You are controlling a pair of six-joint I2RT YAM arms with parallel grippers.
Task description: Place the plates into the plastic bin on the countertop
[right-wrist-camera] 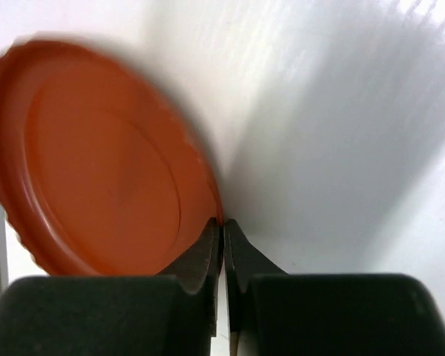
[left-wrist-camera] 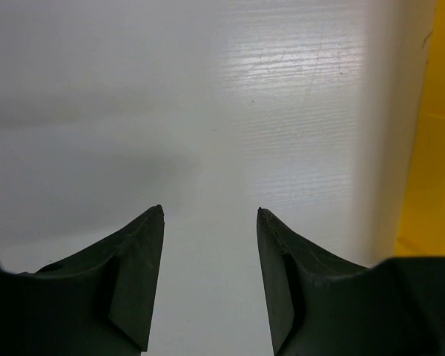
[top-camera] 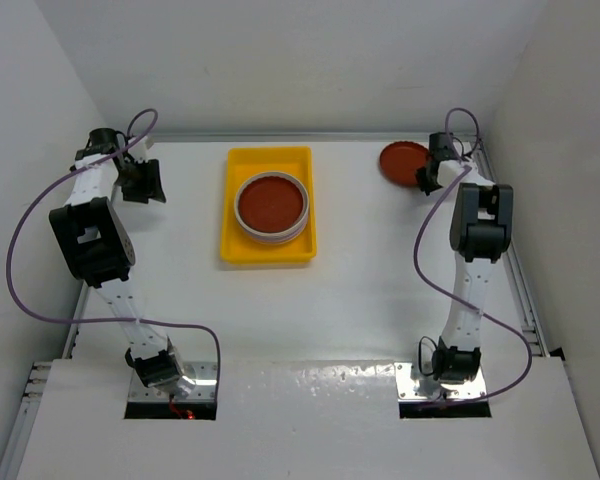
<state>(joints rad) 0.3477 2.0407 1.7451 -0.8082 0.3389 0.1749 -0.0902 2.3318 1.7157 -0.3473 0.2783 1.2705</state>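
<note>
On the flat white countertop (top-camera: 360,300), mid-table, sits a bright yellow rect. shallow plastic bin (top-camera: 242,250) w/ a stack of round plastic plates (top-camera: 271,203) inside: a dark red-brown one on top, pale rims showing beneath it. A second dark red-brown plate (right-wrist-camera: 96,163), smooth and matte w/ a finely notched edge, is at the far right corner, well apart from the bin. There the right gripper (right-wrist-camera: 222,226) pinches its rim, fingers closed to a sliver. Over bare table just left of the bin hangs the left gripper (left-wrist-camera: 210,215), jaws half open, nothing between. Plain white walls (top-camera: 280,60) enclose the table; purple cables (top-camera: 13,250) loop off both arms.
</note>
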